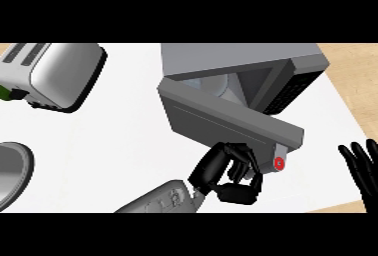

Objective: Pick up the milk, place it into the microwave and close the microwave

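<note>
As my left hand (225, 175), fingers curled round nothing, rests against the open slab door (221, 117) of the boxy grey microwave (244, 57), I push near its free edge, following the swing.

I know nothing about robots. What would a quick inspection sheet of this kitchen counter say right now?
Surface: white counter.
Job's things: microwave at the upper right, its door partly open; milk not seen.
Clutter: toaster at the upper left; round grey dish at the left edge.
Hands: left hand curled against the door's free end, beside a red mark; right hand open, resting at the right edge, fingers up.
Cables: nothing seen.
Surroundings: wood-coloured surface beyond the counter's right side.
</note>
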`<state>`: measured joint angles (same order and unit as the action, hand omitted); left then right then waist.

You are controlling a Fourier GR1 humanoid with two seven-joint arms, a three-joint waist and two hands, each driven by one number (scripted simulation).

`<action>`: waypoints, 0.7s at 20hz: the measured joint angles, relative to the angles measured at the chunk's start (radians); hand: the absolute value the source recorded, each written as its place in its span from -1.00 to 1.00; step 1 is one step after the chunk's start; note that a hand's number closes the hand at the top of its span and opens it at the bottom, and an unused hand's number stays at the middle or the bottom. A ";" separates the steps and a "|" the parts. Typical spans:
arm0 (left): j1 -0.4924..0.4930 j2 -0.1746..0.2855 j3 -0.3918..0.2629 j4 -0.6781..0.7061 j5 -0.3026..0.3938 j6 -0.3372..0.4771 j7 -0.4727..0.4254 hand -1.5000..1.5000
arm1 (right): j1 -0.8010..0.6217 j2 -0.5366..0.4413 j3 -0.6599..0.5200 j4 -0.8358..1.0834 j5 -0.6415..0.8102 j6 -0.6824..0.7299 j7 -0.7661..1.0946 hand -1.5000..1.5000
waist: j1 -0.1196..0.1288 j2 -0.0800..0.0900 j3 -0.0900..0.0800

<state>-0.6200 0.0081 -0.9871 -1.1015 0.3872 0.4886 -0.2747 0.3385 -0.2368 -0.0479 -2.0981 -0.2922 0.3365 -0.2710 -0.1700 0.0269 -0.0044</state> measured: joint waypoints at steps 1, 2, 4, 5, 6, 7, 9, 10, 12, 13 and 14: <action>-0.017 -0.001 0.004 0.007 0.019 0.013 0.000 1.00 | -0.007 -0.004 -0.002 -0.007 -0.011 0.003 0.006 -1.00 | -0.007 0.002 0.000; -0.035 -0.002 0.010 0.018 0.038 0.024 0.000 1.00 | -0.006 -0.008 0.000 -0.014 -0.020 0.009 0.012 -1.00 | -0.015 0.004 0.000; -0.068 -0.003 0.023 0.038 0.075 0.046 0.003 1.00 | -0.010 -0.015 0.000 -0.027 -0.039 0.018 0.023 -1.00 | -0.031 0.008 0.000; -0.085 -0.004 0.029 0.052 0.093 0.053 0.004 1.00 | -0.013 -0.017 0.001 -0.034 -0.050 0.020 0.029 -1.00 | -0.037 0.010 0.001; -0.102 -0.005 0.036 0.064 0.111 0.060 0.006 1.00 | -0.017 -0.019 0.002 -0.042 -0.061 0.023 0.035 -1.00 | -0.044 0.012 0.001; -0.117 -0.006 0.043 0.078 0.127 0.067 0.006 1.00 | -0.021 -0.021 0.002 -0.049 -0.070 0.024 0.040 -1.00 | -0.050 0.015 0.001; -0.142 -0.008 0.064 0.100 0.165 0.078 0.002 1.00 | -0.021 -0.025 0.002 -0.059 -0.090 0.028 0.049 -1.00 | -0.067 0.020 0.000; -0.157 -0.008 0.074 0.108 0.185 0.080 0.000 1.00 | -0.023 -0.026 0.005 -0.063 -0.097 0.030 0.056 -1.00 | -0.072 0.023 0.000; -0.173 -0.008 0.108 0.113 0.230 0.086 -0.022 1.00 | -0.025 -0.031 0.004 -0.073 -0.116 0.033 0.067 -1.00 | -0.083 0.029 -0.001; -0.182 -0.008 0.122 0.119 0.249 0.087 -0.034 1.00 | -0.028 -0.033 0.004 -0.077 -0.123 0.033 0.072 -1.00 | -0.087 0.031 -0.002; -0.189 -0.008 0.134 0.128 0.267 0.086 -0.048 1.00 | -0.027 -0.037 0.003 -0.081 -0.132 0.036 0.077 -1.00 | -0.093 0.034 -0.002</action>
<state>-0.8086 -0.0002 -0.8531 -0.9737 0.6538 0.5744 -0.3222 0.3115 -0.2736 -0.0444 -2.1789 -0.4238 0.3726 -0.1937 -0.2628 0.0609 -0.0061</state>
